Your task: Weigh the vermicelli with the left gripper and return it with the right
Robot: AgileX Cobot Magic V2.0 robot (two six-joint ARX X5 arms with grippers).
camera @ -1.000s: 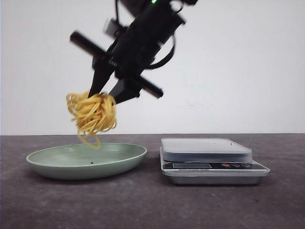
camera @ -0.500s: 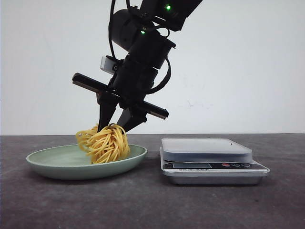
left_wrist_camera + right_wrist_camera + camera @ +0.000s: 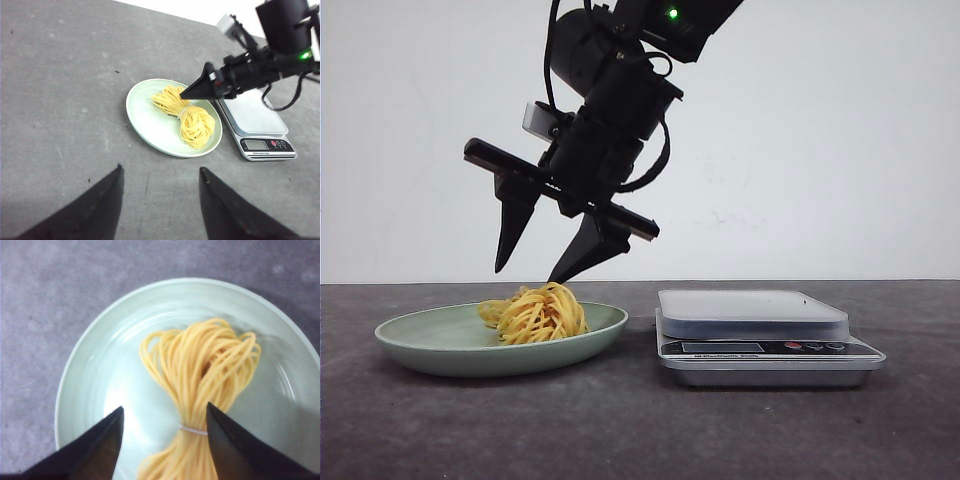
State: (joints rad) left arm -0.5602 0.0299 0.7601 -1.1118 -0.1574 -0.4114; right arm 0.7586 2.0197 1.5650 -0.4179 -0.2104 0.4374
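My right claw [image 3: 528, 270] hangs just above the plate [image 3: 420, 350], its two black, pointed fingers spread wide apart and gripping nothing. The plate is a shallow, pale green oval with a smooth, glossy surface and a low curved rim, and it sits on a dark grey, faintly speckled table [image 3: 640, 430]. Inside the plate lies the vermicelli [image 3: 535, 312], a small nest of thin, smooth yellow-orange strands. The strands run together in long loops and are cinched by a thin pale band [image 3: 193, 429] partway along, so the bundle fans out rounder on one side of the tie. The vermicelli rests on the plate's inner surface, directly below my spread right fingers and apart from them; in my right wrist view it shows in the gap between the two dark fingertips. It fills only the middle of the plate, leaving bare green all round. Just beside the plate, on its right in the front view, stands a kitchen scale [image 3: 765, 345] with a flat, pale, rounded-rectangle platform over a silvery base, a small display window and coloured buttons on its front. My left claw [image 3: 159, 180] hovers well back from the plate over bare table, its dark fingers also spread and holding nothing.
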